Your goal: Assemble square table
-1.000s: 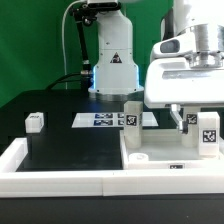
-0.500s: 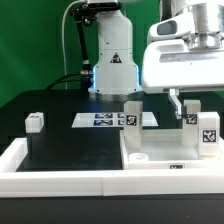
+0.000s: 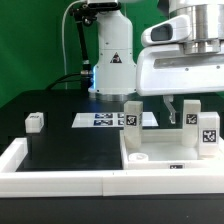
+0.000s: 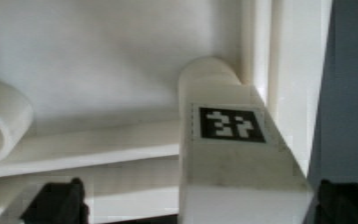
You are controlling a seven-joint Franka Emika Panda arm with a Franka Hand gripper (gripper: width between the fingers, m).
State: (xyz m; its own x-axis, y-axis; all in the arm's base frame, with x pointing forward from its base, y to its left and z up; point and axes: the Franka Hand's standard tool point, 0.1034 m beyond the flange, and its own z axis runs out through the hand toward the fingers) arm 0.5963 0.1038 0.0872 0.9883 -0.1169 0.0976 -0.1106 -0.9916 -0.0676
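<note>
The white square table slab (image 3: 165, 150) lies at the exterior view's right, inside the white rim. Three tagged white legs stand upright on it, one at its back-left corner (image 3: 130, 115) and two at the right (image 3: 207, 130). A fourth leg block (image 3: 36, 121) lies loose on the black surface at the left. My gripper (image 3: 180, 112) hangs open just above the slab, between the upright legs. In the wrist view a tagged leg (image 4: 229, 125) reaches in between my dark fingertips (image 4: 55, 200), and no pad touches it. The slab (image 4: 105, 60) fills the background.
The marker board (image 3: 105, 120) lies flat behind the slab, in front of the arm's base (image 3: 112, 60). A long white rim (image 3: 60, 185) borders the black surface along the front and left. A round white stub (image 3: 140, 158) sits on the slab's near-left corner.
The gripper has lifted away from the right-hand legs and shifted a little toward the exterior view's left. Its jaws stayed open. The legs and slab have not moved.
</note>
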